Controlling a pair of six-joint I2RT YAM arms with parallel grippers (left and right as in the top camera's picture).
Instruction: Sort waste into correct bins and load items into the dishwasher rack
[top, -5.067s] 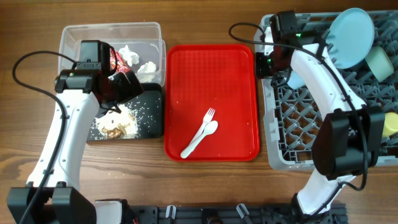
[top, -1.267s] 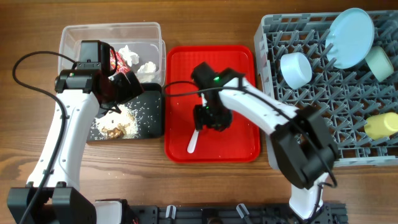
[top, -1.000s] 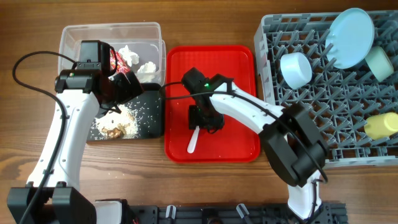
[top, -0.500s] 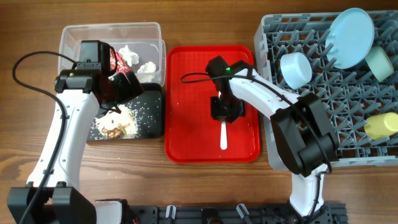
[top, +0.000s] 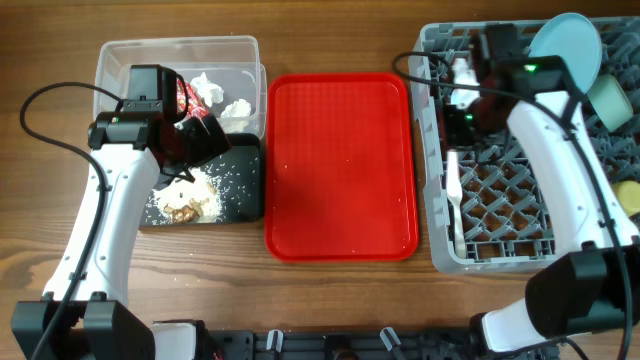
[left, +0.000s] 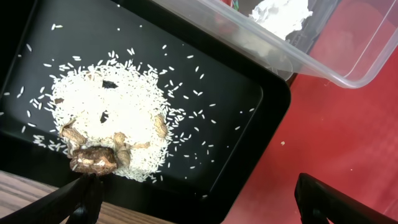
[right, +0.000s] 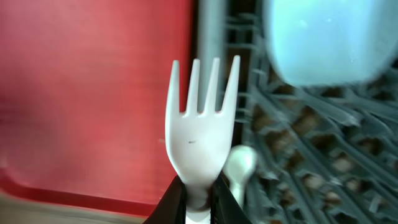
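On the wooden desk (top: 330, 300) stands the grey dishwasher rack (top: 500, 250). The left end effector (left: 199, 202) hangs spread wide above the black tray (left: 249, 99) of rice (left: 112, 118). The right end effector (right: 199, 198) clamps the white fork (right: 199, 124), tines upright, over the rack's left edge. The spoon (right: 241, 163) is in the rack, below the fork.

So the tub (top: 130, 70) sits back left with the tissues (top: 210, 85) and wrapper (top: 183, 97) in it. The shallow tray (top: 240, 160) is right up against its near side, holding the rice (top: 215, 180) with the food scraps (top: 182, 210) at the heap's near edge. The serving tray (top: 340, 160) lies in the middle, between those two and the rack (top: 500, 215) on the right. In the rack the plate (top: 565, 45) stands in the far right corner, with a bowl (top: 610, 100) just in front of it and the cup (top: 630, 197) further forward on the right edge. The fork (right: 199, 134), with the spoon (right: 241, 163) lying in the rack below it, hangs over the rack's left side near another bowl (right: 329, 37).
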